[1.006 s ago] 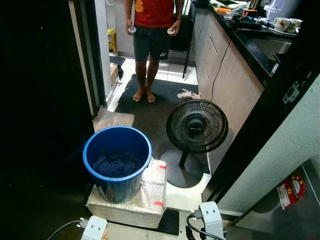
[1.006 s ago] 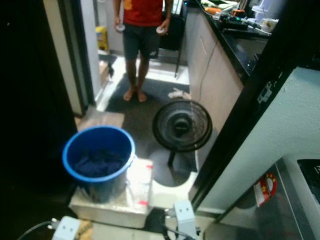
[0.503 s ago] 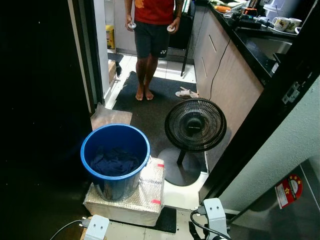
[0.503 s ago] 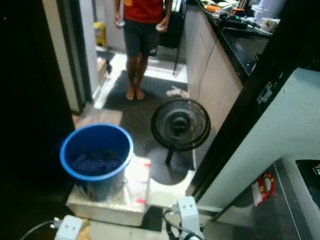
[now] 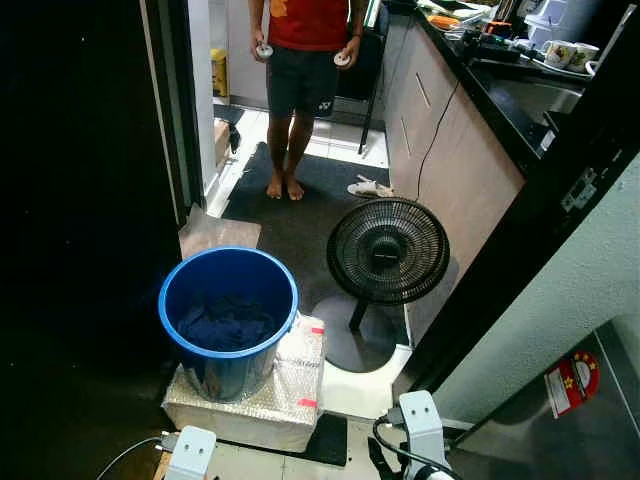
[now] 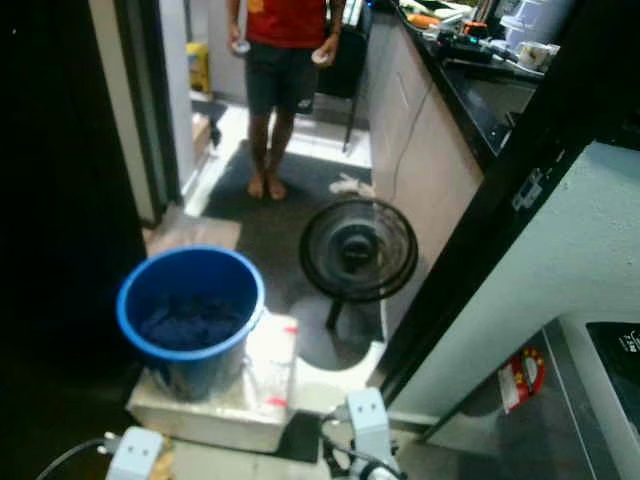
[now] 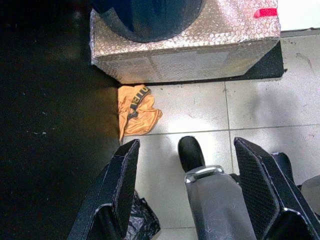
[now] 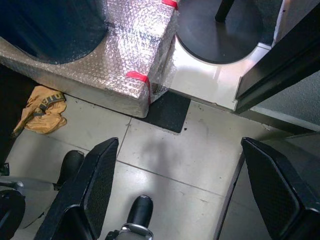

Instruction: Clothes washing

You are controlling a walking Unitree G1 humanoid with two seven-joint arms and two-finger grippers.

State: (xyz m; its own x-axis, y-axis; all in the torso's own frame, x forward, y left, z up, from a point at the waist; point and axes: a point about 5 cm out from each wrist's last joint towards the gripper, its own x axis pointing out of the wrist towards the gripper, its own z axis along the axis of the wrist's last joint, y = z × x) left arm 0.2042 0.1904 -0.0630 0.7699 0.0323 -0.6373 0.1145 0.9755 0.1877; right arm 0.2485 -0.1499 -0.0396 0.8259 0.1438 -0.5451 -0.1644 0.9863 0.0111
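**Op:** Narrow kitchen passage, tiled floor point(image 7: 250, 105) under me, dark mat further in. Nearest thing: an orange cloth point(image 7: 136, 111) crumpled on the tiles, just beside the corner of the bubble-wrapped box point(image 7: 200, 50).

**Sup:** Arms?

**Op:** Both low, pointing at the floor, idle as far as I can judge. Left gripper point(image 7: 195, 200) has its fingers spread wide, nothing between them. Right gripper point(image 8: 185, 195) same, fingers wide apart and empty.

**Sup:** Where's the laundry?

**Op:** Blue bucket point(image 5: 228, 318) sits on top of that box, dark blue clothes point(image 5: 228, 322) bunched in the bottom. Looks maybe a third full, can't tell how many pieces. To my right there's a grey appliance top w/ a red sticker point(image 5: 570, 380); prob the washer, not sure.

**Sup:** Progress?

**Op:** Early, imo. Clothes in the bucket, nothing gripped, orange cloth on the floor. Left to do: pick up, load, start machine.

**Sup:** Beyond that?

**Op:** Black floor fan point(image 5: 388, 252) right of the bucket, then a person point(image 5: 305, 60) standing barefoot on the mat, small round thing in each hand. Cluttered counter point(image 5: 500, 70) along the right wall.
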